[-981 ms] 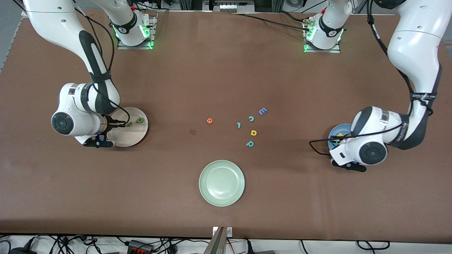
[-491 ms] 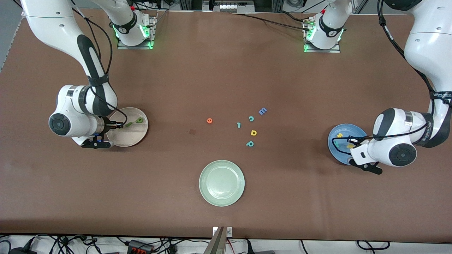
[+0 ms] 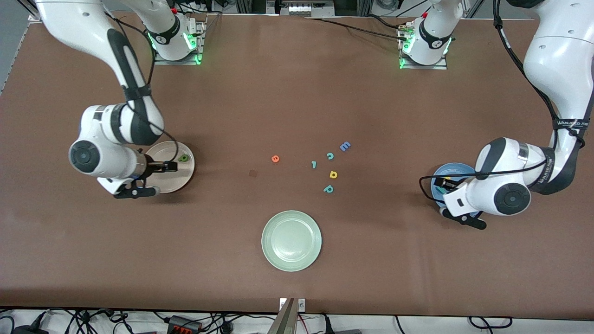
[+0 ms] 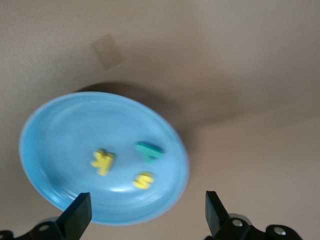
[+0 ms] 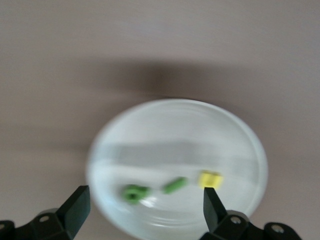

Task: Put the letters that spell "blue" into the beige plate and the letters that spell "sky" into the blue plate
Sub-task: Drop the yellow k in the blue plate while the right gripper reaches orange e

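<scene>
The beige plate (image 3: 178,180) lies at the right arm's end of the table. My right gripper (image 3: 168,166) hangs over it, open and empty (image 5: 145,212). In the plate (image 5: 175,117) lie the olive-green b (image 5: 135,192), the dark green l (image 5: 175,185) and the yellow u (image 5: 210,179). The orange e (image 3: 275,158) lies on the bare table near the middle. At the left arm's end my left gripper (image 3: 444,183) is open over the blue plate (image 3: 454,168). That plate (image 4: 60,140) holds the yellow k (image 4: 102,161), teal y (image 4: 149,150) and yellow s (image 4: 143,180).
A pale mint-green plate (image 3: 291,241) sits nearer the front camera, mid-table. Loose letters lie beside the orange e toward the left arm's end: a blue E (image 3: 345,146), teal c (image 3: 330,156), teal hooked letter (image 3: 314,163), yellow d (image 3: 333,174) and teal p (image 3: 328,189).
Both grippers have gone from nearly shut to wide open. The right hand has shifted farther in over the beige plate. The left hand stayed over the blue plate.
</scene>
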`<state>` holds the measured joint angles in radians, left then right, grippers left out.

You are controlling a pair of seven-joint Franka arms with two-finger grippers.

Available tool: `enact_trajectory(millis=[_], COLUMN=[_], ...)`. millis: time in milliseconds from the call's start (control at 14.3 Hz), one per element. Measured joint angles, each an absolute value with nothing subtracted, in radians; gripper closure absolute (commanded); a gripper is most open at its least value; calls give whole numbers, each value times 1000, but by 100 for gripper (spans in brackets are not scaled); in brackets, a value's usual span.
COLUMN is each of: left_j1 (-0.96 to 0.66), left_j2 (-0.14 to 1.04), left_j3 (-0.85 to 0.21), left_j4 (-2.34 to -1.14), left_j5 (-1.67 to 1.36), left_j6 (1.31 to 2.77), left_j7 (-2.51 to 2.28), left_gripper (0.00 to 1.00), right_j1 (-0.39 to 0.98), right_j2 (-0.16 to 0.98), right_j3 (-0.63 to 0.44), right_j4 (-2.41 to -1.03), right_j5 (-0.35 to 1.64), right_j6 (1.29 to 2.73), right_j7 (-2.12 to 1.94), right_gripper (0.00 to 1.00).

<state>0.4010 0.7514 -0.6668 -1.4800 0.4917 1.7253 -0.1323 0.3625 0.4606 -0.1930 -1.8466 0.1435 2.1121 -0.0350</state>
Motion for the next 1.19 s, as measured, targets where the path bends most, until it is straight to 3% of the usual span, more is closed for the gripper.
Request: enact_trajectory(millis=[280,561,771,911,1192], left_j1=[397,412,429,389,146], left_j2=[651,551,510,455,301], left_j3=[-772,-784,-772,-671,-254], left_j4=[-1457,-1375,-1286,-1265,-1306], left_j5=[492,424,302,230,9], left_j6=[1622,1494,1393,1372,1375], left_j7=[-325,-331,-310,-217,-5], left_gripper=[0,0,0,0,0], right_j1=[572,696,780,822,856], right_j2=[467,498,581,639,709], right_j3=[-187,-187,-186,-186,-187], right_j4=[-1834,-1789,-1701,-1652,-1619], right_j5=[182,183,183,183,183], right_j6=[2166,2214,2222,2236,2299], right_j7=[26,55,205,267,312], right_gripper=[0,0,0,0,0])
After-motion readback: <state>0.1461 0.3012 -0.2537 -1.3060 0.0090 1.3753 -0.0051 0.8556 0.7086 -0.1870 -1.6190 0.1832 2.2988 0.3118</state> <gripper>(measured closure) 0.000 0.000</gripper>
